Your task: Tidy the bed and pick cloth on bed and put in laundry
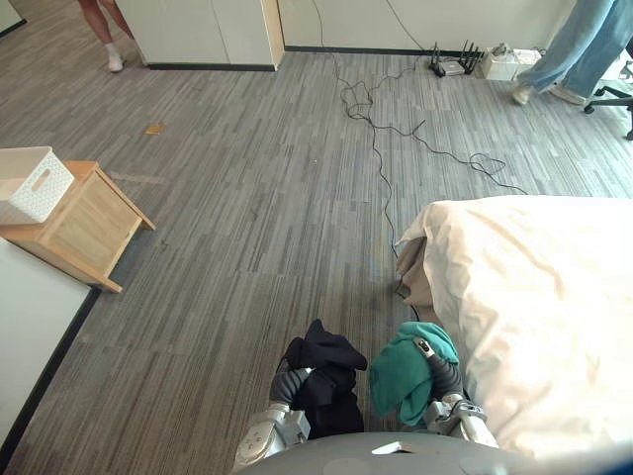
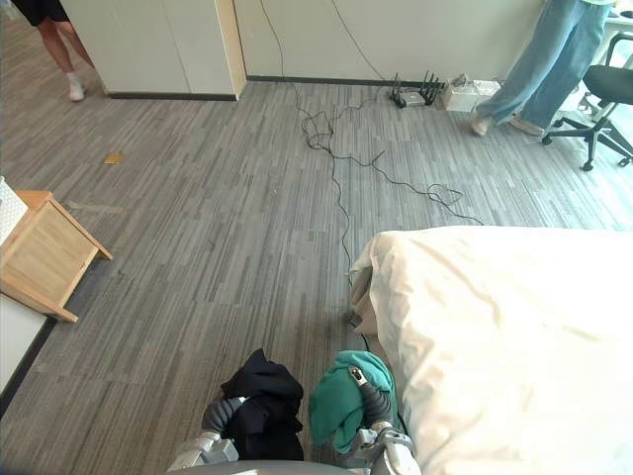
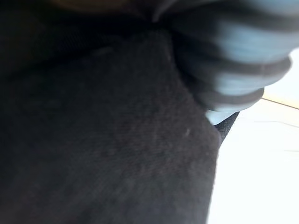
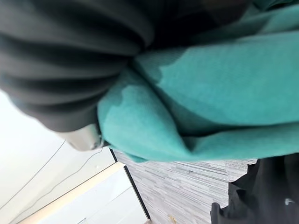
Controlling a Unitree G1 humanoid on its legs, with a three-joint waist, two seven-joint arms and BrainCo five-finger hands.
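Black cloth (image 1: 326, 371) hangs from my left hand (image 1: 287, 386) and teal cloth (image 1: 401, 371) from my right hand (image 1: 445, 378), both off the bed (image 1: 534, 297) just beside me. The cloth hides both grips, so I can't tell how firm they are. A loose hold could drop one. The basket (image 1: 35, 183) sits on the stand (image 1: 84, 223), well apart to my left. A person (image 1: 104, 30) stands beyond it.

The grey striped floor (image 1: 247, 218) is taken up at the right by a bed (image 1: 415, 275), which is covered by a rumpled cream duvet (image 1: 554, 297). A wooden cabinet (image 1: 84, 226) is set on the floor at the left, and a white basket (image 1: 32, 183) is carried on top of it. A small orange scrap (image 1: 154, 129) is seen on the floor farther off.
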